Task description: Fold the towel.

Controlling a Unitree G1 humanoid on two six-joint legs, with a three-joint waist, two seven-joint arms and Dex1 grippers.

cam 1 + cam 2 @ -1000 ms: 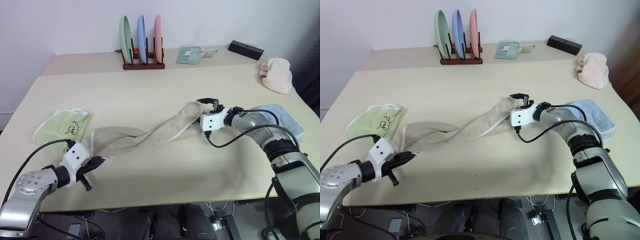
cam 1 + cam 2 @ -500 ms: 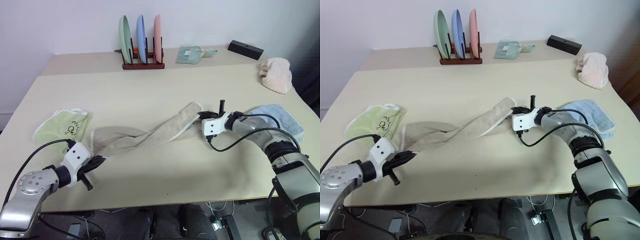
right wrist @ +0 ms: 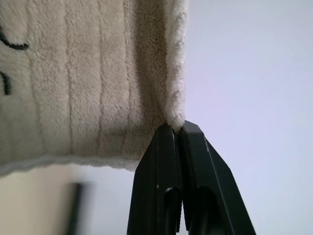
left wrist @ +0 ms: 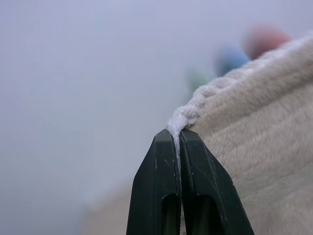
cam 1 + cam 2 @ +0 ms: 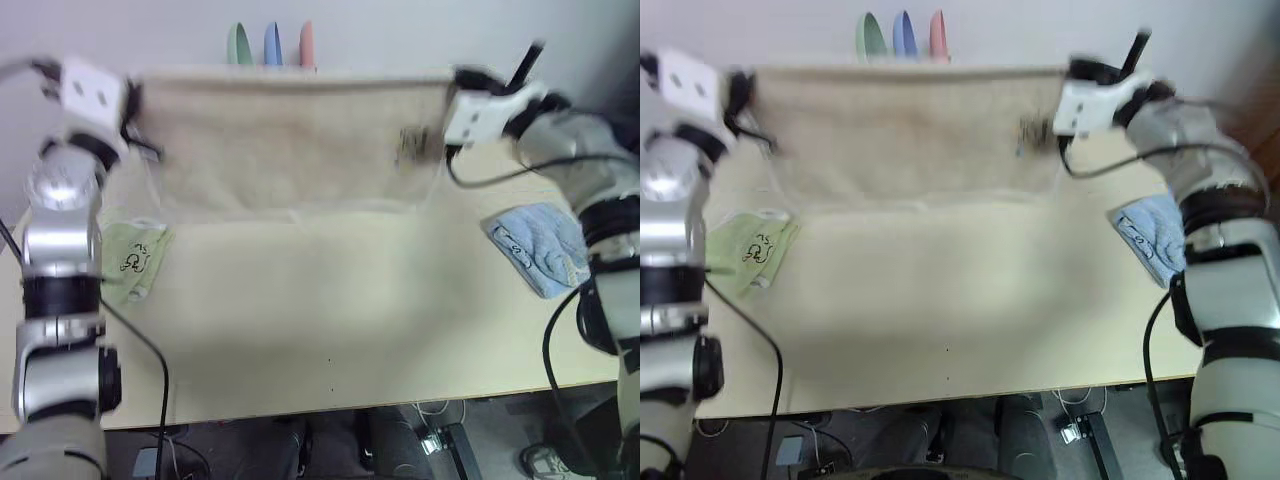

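The towel [image 5: 290, 140] hangs spread above the table [image 5: 330, 310], its top corners pinched by the left gripper [image 4: 177, 139] and right gripper [image 3: 175, 128]. Keeping that top edge taut and level should give a square fold.

Pale beige counter [image 5: 330, 300] ahead of me, plain white wall [image 5: 150, 30] behind; cables on the floor [image 5: 440, 440] beneath.
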